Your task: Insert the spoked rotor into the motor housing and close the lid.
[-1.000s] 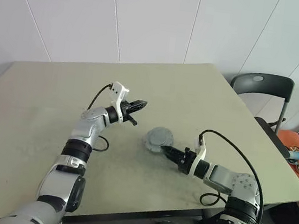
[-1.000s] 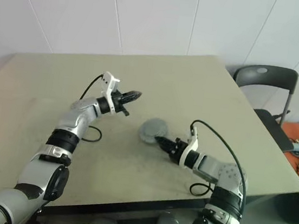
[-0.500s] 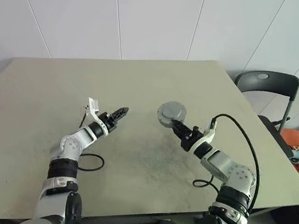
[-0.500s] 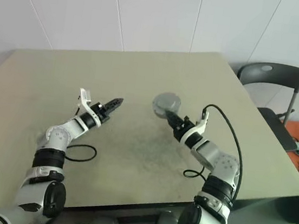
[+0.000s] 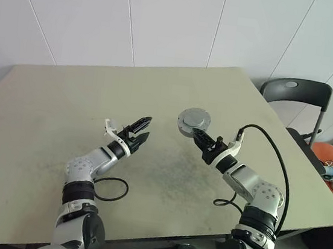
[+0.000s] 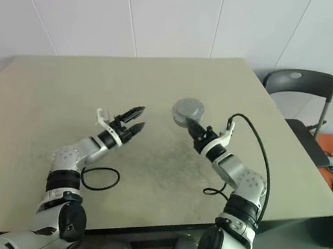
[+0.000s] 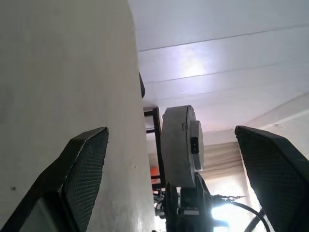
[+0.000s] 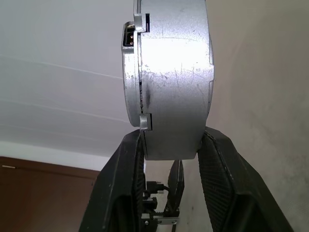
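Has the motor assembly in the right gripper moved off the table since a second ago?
Yes. The motor housing, clamped in the right gripper, was resting on the table and is now raised above it.

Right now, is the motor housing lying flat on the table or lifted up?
Lifted. The right pincer clamps the motor housing by its edge, holding it flat above the table.
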Available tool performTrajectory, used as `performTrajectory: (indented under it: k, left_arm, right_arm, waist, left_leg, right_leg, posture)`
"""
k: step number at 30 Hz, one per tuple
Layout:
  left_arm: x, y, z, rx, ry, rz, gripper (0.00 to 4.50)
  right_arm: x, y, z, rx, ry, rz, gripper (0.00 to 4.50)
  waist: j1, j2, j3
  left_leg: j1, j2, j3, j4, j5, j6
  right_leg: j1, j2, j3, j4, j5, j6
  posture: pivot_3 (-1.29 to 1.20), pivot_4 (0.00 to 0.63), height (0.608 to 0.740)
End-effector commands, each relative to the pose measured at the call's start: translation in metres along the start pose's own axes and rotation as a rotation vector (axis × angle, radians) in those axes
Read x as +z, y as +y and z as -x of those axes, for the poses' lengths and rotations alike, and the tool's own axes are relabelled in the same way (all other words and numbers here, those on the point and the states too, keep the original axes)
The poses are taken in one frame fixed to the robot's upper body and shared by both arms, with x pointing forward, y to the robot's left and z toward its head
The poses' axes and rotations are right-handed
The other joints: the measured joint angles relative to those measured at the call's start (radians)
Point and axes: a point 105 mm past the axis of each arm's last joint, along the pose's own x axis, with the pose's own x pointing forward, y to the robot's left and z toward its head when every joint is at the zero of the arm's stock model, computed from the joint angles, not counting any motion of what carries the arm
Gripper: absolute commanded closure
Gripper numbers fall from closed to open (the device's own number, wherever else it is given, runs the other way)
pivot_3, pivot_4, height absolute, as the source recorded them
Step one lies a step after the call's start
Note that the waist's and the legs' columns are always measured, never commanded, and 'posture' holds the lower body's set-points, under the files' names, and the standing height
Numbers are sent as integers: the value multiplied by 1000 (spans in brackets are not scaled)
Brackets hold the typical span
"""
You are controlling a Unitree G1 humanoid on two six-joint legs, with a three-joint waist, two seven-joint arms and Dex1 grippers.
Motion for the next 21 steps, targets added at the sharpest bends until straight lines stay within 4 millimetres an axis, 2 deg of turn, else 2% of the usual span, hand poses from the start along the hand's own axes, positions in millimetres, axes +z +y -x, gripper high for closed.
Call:
performTrajectory:
  k: [1, 16, 19, 21]
  left_arm:
    - [-4, -21, -11, -81, 36, -5, 40]
    - [-29, -32, -39, -150, 141, 33, 40]
    - [-28, -29, -41, -137, 128, 26, 636]
    - [-25, -28, -41, -132, 115, 13, 1213]
  right_arm:
    - [-5, 26, -8, 114, 29, 12, 3220]
    - [-46, 45, -26, 193, 220, 0, 3220]
    - [-48, 45, -28, 193, 228, 0, 3220]
    - [-47, 45, -28, 194, 227, -1, 3220]
  waist:
    - [0, 0, 0]
    - [0, 0, 0]
    - [0, 0, 0]
    - [0, 0, 0]
  left_leg:
    - [0, 0, 0, 0, 0, 0]
    - [0, 0, 1, 1, 1, -1]
    - [0, 0, 1, 2, 1, -1]
    - [-1, 0, 1, 3, 1, -1]
  right_leg:
    - [0, 0, 0, 0, 0, 0]
    - [0, 1, 0, 0, 1, -2]
    - [0, 1, 0, 0, 2, -3]
    - [0, 1, 0, 0, 2, -3]
  posture:
    - [0, 0, 740]
    - [0, 0, 740]
    - [0, 0, 740]
    - [0, 0, 740]
